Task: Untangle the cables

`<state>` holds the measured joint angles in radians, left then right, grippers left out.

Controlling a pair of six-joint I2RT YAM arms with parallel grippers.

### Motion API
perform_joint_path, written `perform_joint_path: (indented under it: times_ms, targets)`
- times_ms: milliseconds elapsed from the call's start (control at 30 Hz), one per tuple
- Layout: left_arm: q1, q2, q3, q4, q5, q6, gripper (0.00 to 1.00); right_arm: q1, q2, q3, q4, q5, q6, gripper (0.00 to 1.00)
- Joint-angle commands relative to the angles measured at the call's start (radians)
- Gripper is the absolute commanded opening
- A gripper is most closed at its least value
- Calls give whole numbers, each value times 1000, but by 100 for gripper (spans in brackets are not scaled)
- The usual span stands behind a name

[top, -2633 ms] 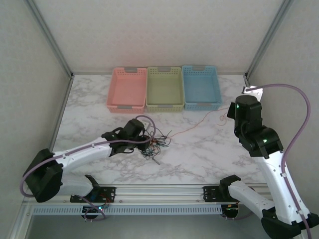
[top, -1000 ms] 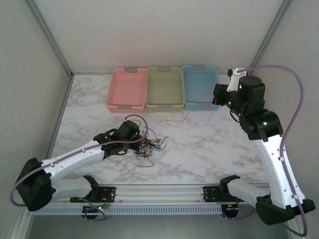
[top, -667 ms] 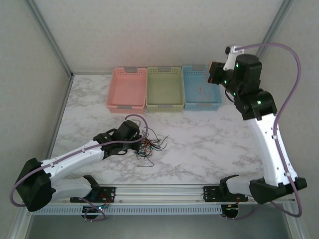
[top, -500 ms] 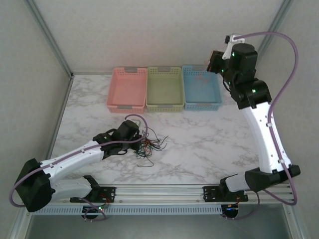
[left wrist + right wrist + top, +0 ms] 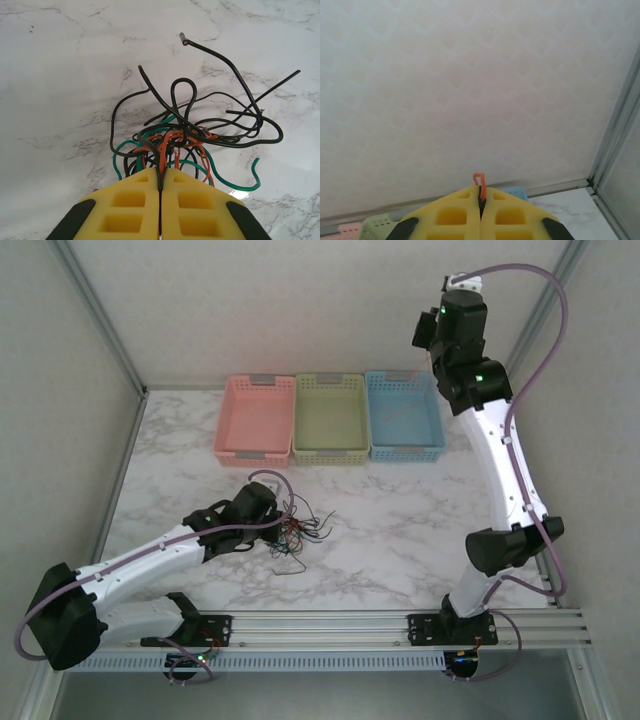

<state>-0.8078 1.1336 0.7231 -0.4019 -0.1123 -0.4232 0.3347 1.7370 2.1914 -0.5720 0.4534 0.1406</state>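
1. The marble table [image 5: 420, 530] carries everything; both arms are bolted at its near edge.
2. The right arm [image 5: 500, 450] stands stretched upward near the back right corner. Its right gripper [image 5: 420, 332] is high above the table, facing the rear wall.
3. The left arm [image 5: 150, 558] lies low across the near left of the table, and the left gripper [image 5: 280, 524] is down at the wire clump.
4. Three baskets sit side by side against the back edge: pink basket [image 5: 255, 453], green basket [image 5: 330, 454] and blue basket [image 5: 405, 452].
5. The cables [image 5: 190, 125] form a tangled clump of black, green and orange strands left of the table's centre, with black ends splaying outward. In the left wrist view, the left gripper [image 5: 160, 175] is clenched, its yellow fingers pressed together on strands at the clump's near edge.
6. An orange wire [image 5: 479, 180] shows as a small loop poking from the right gripper [image 5: 480, 192], whose fingers are pinched tight on it.
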Motion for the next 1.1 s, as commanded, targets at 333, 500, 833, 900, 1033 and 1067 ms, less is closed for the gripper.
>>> perform_joint_path:
  times_ms: [333, 500, 833, 900, 1033, 1067]
  targets:
    - [9, -11, -4, 14, 36, 0, 7, -40, 164, 49, -54, 56, 1, 0]
    - [8, -16, -4, 11, 38, 2, 7, -39, 180, -82, -31, 49, 55, 0]
    - [8, -28, -19, 15, 37, -3, 7, -83, 288, -240, -54, -63, 145, 0]
    - [8, -29, -23, 17, 36, -6, 7, -90, 312, -239, -82, -106, 151, 0]
    - [8, -22, -25, 21, 37, -3, 7, -103, 336, -255, -100, -175, 158, 2]
    - [8, -21, -28, 21, 36, -5, 7, -107, 347, -243, -119, -196, 158, 11]
